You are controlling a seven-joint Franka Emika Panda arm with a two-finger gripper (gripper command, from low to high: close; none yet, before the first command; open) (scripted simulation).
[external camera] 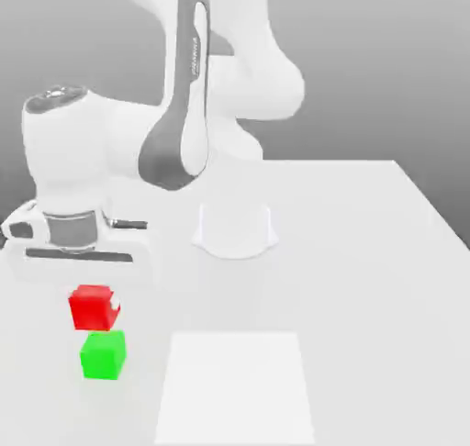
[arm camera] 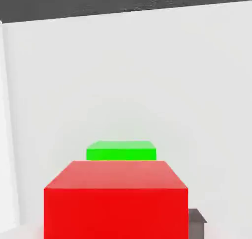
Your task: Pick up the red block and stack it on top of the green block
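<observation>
On the white table (external camera: 367,251), toward the exterior view's left, the green block (external camera: 103,354) rests flat on the surface. Just above it and a little further back in that view sits the red block (external camera: 93,307), slightly tilted and apart from the green one, with a thin gap between them; it seems lifted off the table. The gripper (external camera: 92,293) comes down from the white hand over the red block and is closed on it, the fingers pale and hard to separate from the white background. From the hand view, the red block (arm camera: 115,198) is very near to the camera, and a dark finger pad (arm camera: 197,222) is touching its side. Beyond its upper edge the green block (arm camera: 121,150) lies on the table. Nearer to the exterior view's bottom, a white square patch (external camera: 237,387) lies flat on the table, well apart from both blocks
</observation>
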